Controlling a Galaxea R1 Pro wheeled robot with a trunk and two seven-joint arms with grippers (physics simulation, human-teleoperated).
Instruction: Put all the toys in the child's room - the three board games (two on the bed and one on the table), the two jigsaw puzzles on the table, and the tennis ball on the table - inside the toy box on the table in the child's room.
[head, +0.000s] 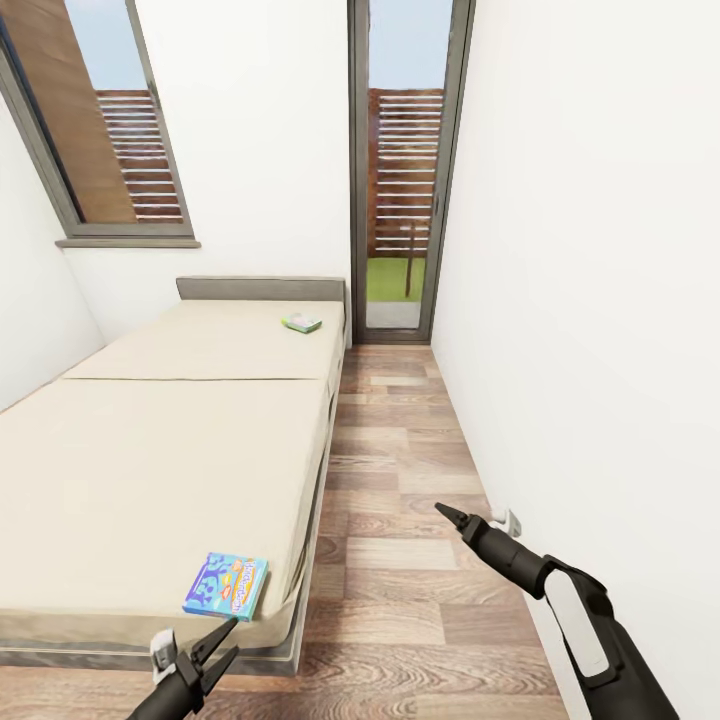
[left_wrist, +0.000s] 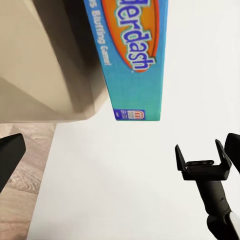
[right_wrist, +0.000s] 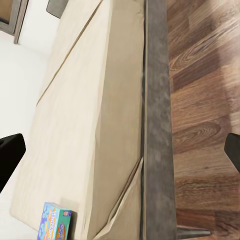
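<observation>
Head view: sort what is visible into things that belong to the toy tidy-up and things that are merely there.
Belongs to the job:
- blue printed board game box at the near corner of the bed
- pale green board game box near the headboard
- wide cream bed

Merely there:
- glass door
- window
- wooden plank floor

Left gripper (head: 226, 640) fingers parted, right gripper (head: 447, 513) fingers parted.

A wood-plank floor (head: 400, 520) runs beside white walls (head: 590, 300). At the far end stands a tall glazed door (head: 405, 170) showing a slatted fence (head: 405, 150) and grass; a grey-framed window (head: 110, 130) sits nearby.
</observation>
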